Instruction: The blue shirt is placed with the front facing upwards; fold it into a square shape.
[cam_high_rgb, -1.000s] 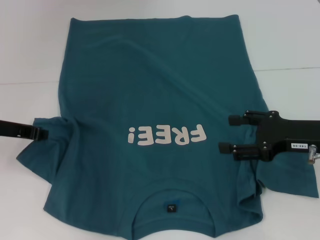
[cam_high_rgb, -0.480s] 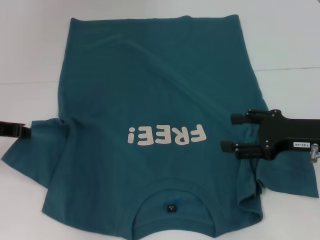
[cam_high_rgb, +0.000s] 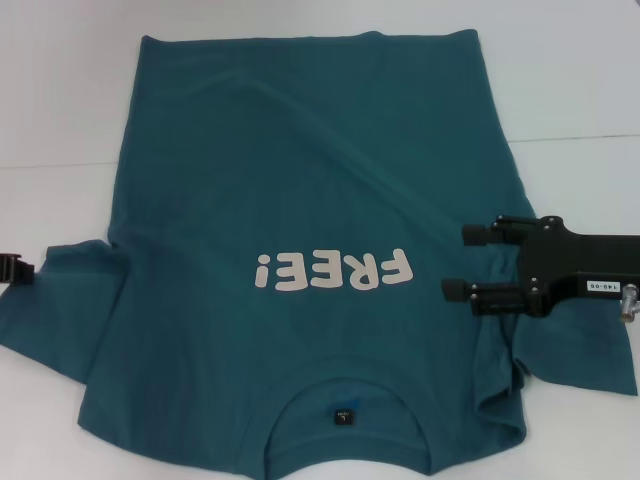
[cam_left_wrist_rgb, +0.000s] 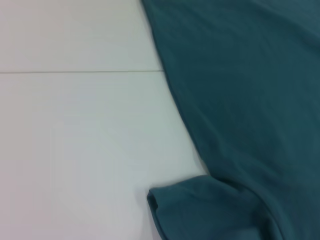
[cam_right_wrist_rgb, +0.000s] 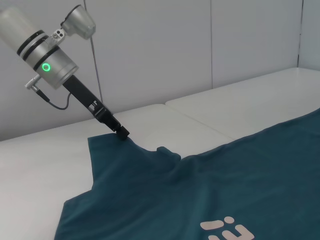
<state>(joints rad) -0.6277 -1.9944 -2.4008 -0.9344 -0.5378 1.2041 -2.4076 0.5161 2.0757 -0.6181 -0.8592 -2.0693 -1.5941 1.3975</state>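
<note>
The blue shirt (cam_high_rgb: 300, 170) lies front up on the white table, its white letters "FREE!" (cam_high_rgb: 335, 270) and dark neck label (cam_high_rgb: 343, 415) toward me. My left gripper (cam_high_rgb: 12, 268) is at the far left edge, shut on the tip of the left sleeve (cam_high_rgb: 50, 300). The right wrist view shows the left gripper (cam_right_wrist_rgb: 121, 132) pinching that sleeve's corner and the sleeve drawn out flat. My right gripper (cam_high_rgb: 468, 262) hovers open over the shirt's right side, just inside the right sleeve (cam_high_rgb: 570, 350). The left wrist view shows only shirt fabric (cam_left_wrist_rgb: 240, 100) and table.
The white table (cam_high_rgb: 560, 80) has a thin seam (cam_high_rgb: 60, 165) running across it behind the shirt's middle. Bare surface lies left and right of the shirt and beyond its hem. A pale wall (cam_right_wrist_rgb: 175, 50) stands behind the table.
My left gripper has moved leftward, nearly out of the head view, dragging the left sleeve out and flattening it. The right gripper has hardly moved.
</note>
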